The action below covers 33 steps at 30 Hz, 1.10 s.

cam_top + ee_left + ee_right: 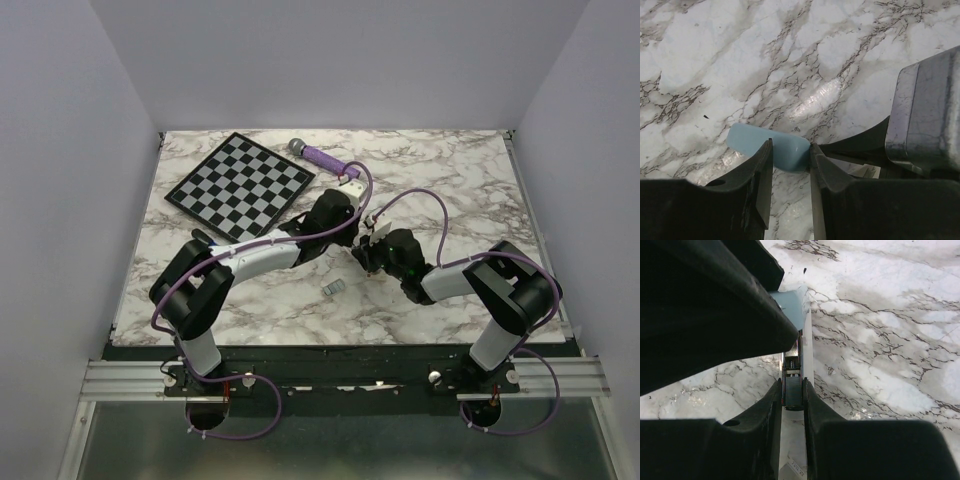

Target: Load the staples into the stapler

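My left gripper (791, 150) has its jaws pinched on the round end of a pale blue bar (745, 140). My right gripper (792, 387) has its jaws squeezed on the stapler (792, 396). It is a small dark piece with shiny silver metal, and it lies along that same bar in the middle of the right wrist view. My two grippers are very close together in the middle of the top view. Under them is the marble table (470, 190). A small grey bit (333, 287) lies just below the grippers in the top view, too small for me to tell what it is. A chessboard (240, 180) sits at the upper left, and a purple microphone (322, 158) lies just beside its right corner.
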### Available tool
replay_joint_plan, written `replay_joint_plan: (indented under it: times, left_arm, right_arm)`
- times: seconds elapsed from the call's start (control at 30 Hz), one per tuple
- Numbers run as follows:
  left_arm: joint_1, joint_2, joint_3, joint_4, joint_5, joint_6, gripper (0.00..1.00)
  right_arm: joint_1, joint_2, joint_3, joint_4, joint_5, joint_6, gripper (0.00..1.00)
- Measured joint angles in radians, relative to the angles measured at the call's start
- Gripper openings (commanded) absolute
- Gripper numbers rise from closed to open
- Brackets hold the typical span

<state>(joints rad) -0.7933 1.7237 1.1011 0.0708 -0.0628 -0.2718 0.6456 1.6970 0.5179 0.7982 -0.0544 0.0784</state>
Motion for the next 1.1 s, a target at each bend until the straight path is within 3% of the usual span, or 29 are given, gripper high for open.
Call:
replay_joint_plan:
  times: [0.4, 0.6, 0.77, 0.9, 1.03, 1.1]
  left_arm:
    - [-0.014, -0.010, -0.066, 0.079, 0.094, -0.192, 0.27]
    - [-0.013, -0.053, -0.096, 0.061, 0.096, -0.246, 0.38]
    - [0.008, -0.124, -0.106, 0.046, 0.092, -0.268, 0.53]
    - [0.055, -0.208, -0.123, 0.046, 0.093, -0.275, 0.67]
    - [0.145, -0.299, -0.141, 0.033, 0.093, -0.277, 0.90]
    - [0.195, -0.350, -0.143, 0.007, 0.089, -0.269, 0.96]
  right_arm:
    - [-0.002, -0.005, -0.008, 0.002, -0.005, 0.010, 0.31]
    - [-0.005, -0.034, -0.027, -0.019, -0.008, 0.022, 0.55]
    - [-0.005, -0.106, -0.035, -0.059, -0.006, 0.027, 0.72]
    - [-0.005, -0.194, -0.034, -0.138, -0.007, 0.035, 0.75]
    - [-0.005, -0.286, 0.030, -0.335, -0.004, 0.036, 0.75]
    - [-0.005, -0.311, 0.089, -0.433, 0.001, 0.033, 0.75]
